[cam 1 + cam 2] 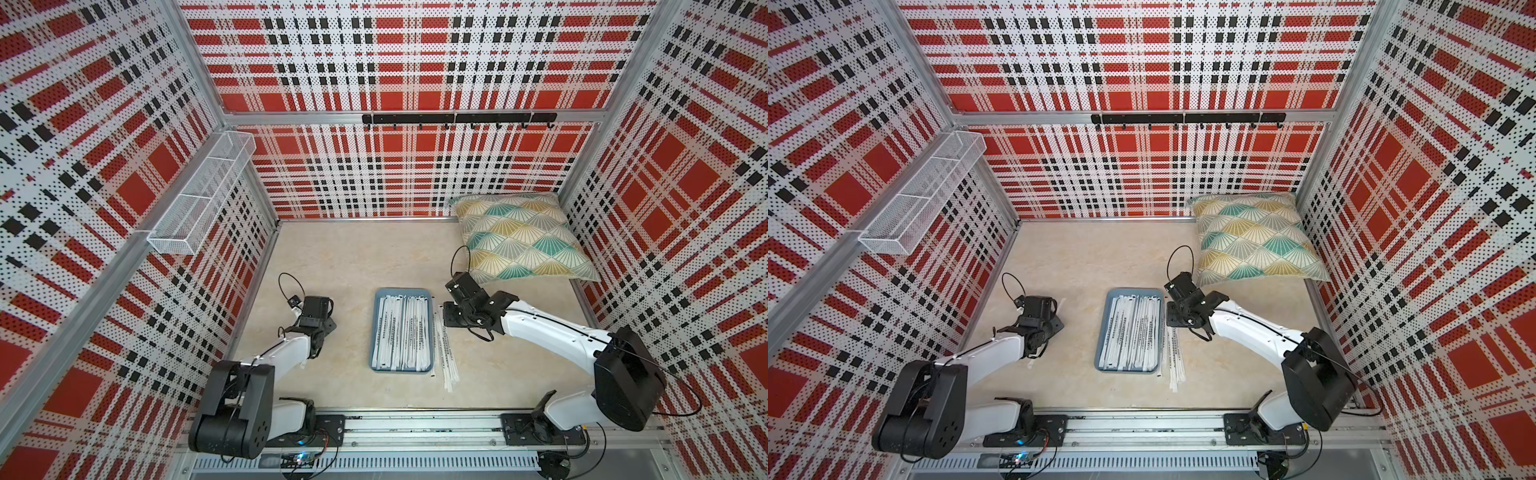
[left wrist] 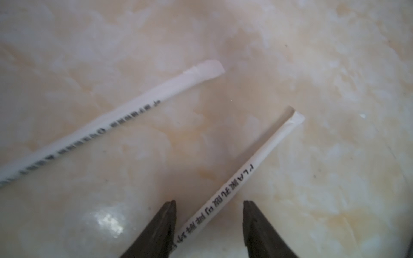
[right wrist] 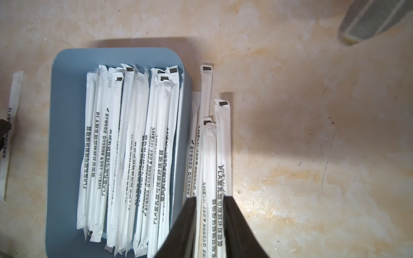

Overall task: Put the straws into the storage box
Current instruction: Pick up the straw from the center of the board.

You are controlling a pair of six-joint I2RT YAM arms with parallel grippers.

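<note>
Where the box (image 1: 377,332) sits, at lower centre of both top views on the beige worktop (image 1: 353,257), it is already packed with straws (image 1: 403,332) lying side by side along its length. A few more straws (image 1: 444,349) lie loose on the worktop just right of its rim, roughly parallel to it. The right tool (image 3: 210,197) is near their upper end in the frame. It is partly open above a couple of them, its fingers holding nothing, with a gap showing in the right wrist view. Left of the box and well apart from it, the left tool (image 2: 209,202) points down at the worktop with its fingers apart. One straw (image 2: 245,174) runs between them, close to one finger but not clamped. Another straw (image 2: 134,107) lies near it at an angle. A patterned pillow (image 1: 519,237) rests in the upper right corner of the worktop.
</note>
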